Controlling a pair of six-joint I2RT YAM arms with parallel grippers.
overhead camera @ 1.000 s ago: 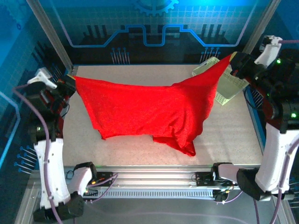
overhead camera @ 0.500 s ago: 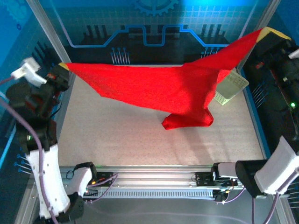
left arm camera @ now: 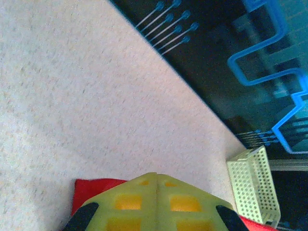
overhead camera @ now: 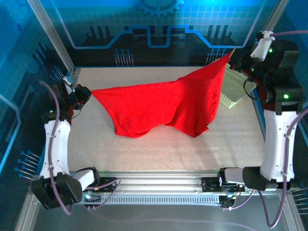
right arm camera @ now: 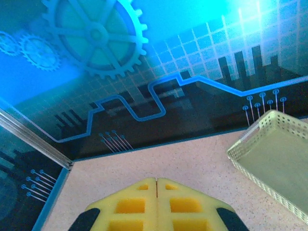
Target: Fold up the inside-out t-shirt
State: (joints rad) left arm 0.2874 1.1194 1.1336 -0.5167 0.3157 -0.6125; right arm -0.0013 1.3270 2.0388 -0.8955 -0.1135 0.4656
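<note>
Two ends of the inside-out t-shirt (overhead camera: pixel 163 106) are pinched: my left gripper (overhead camera: pixel 86 93) clamped at nine o'clock, right gripper (overhead camera: pixel 232 54) at two. It sags between, unfolded; I've every fold left.

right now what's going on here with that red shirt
Two robot arms hold the red t-shirt stretched between them over the table. The left claw pinches one end low at the left edge; the right claw grips the other end higher up, beside the basket. The middle sags downward, spread out and not yet folded.
</note>
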